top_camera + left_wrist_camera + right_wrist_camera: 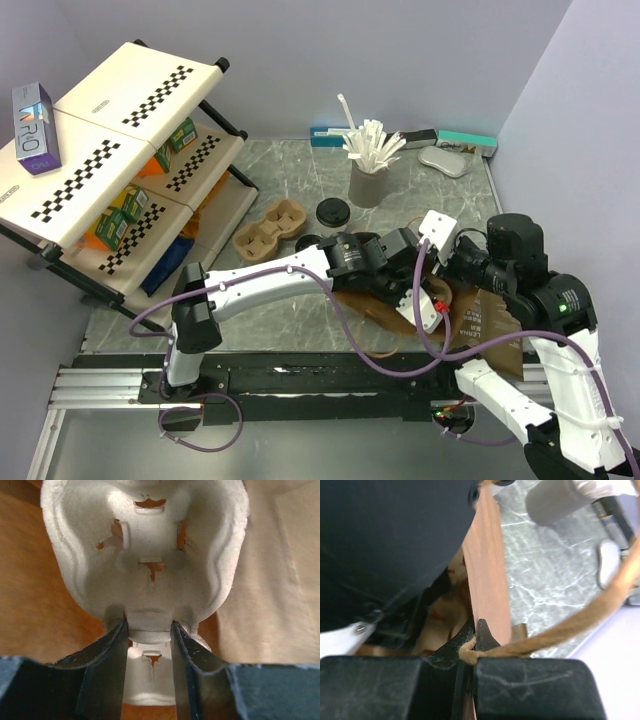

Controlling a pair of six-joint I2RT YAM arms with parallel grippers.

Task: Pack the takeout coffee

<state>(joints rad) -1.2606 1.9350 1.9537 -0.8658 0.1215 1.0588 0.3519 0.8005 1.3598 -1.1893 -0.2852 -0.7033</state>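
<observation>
Pinching illegibly printed bag (492, 330): right gripper (474, 631)

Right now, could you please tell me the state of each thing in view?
left gripper: shut on the pulp carrier.
right gripper: shut on the paper bag rim.
black lid: on a cup on the table.
spare carrier: empty, on the table.
stick cup: upright.
</observation>
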